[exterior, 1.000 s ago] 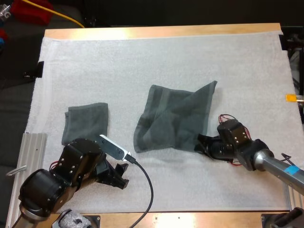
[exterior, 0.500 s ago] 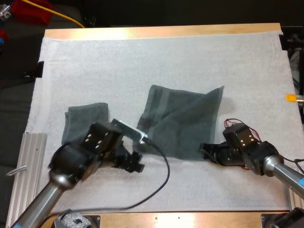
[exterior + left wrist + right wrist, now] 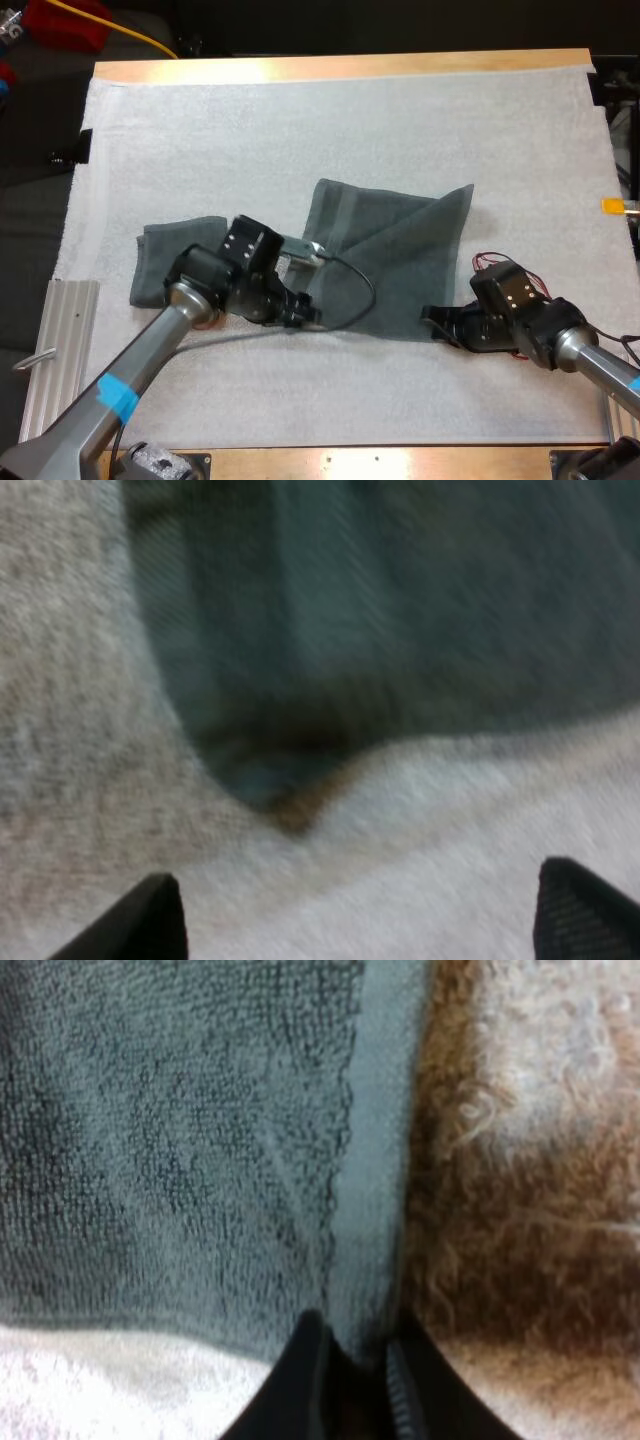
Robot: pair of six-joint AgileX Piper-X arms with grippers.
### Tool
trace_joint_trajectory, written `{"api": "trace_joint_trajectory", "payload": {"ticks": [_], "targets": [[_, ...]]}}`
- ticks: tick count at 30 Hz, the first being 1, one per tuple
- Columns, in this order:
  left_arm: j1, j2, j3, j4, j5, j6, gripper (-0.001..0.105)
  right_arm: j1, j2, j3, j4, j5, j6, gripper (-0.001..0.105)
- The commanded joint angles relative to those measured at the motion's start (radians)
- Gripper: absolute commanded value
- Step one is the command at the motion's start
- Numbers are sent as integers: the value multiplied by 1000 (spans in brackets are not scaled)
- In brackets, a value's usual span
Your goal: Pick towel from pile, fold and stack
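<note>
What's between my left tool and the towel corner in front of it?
Bare white mat, in the left wrist view; the open left tool stands clear of the spread towel.

Note 1 white mat [image 3: 350, 120] spread flat over the wooden bench [image 3: 340, 66]. Bare wood shows as 2 strips, 1 along the far side and 1 along the near side. 1 ribbed metal rail [image 3: 62, 340] lies just beside the mat's near left edge. 1 yellow cable [image 3: 140, 38] runs beyond the bench's far left corner.
</note>
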Motion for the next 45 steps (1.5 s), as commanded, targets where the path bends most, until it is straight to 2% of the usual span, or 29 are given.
{"api": "trace_joint_trajectory", "payload": {"ticks": [1, 5, 21, 26, 31, 37, 45], "targets": [[36, 6, 1, -13, 26, -10, 68, -1, -9, -1, 7, -7, -17, 1], [114, 42, 1, -36, 118, 22, 68, -1, -9, -1, 7, -7, -17, 1], [113, 222, 1, -80, 95, 173, 68, -1, -9, -1, 3, -4, -17, 1], [83, 223, 1, -103, 14, 252, 68, -1, -9, -1, -3, -3, -17, 1], [4, 223, 1, -116, -98, 307, 68, -1, -9, -1, -3, -1, -17, 1], [-53, 239, 1, -120, -156, 313, 68, -1, -9, -1, -3, -1, -17, 1], [-60, 311, 1, -114, -187, 306, 68, -1, -9, -1, -3, -1, -17, 1]]}}
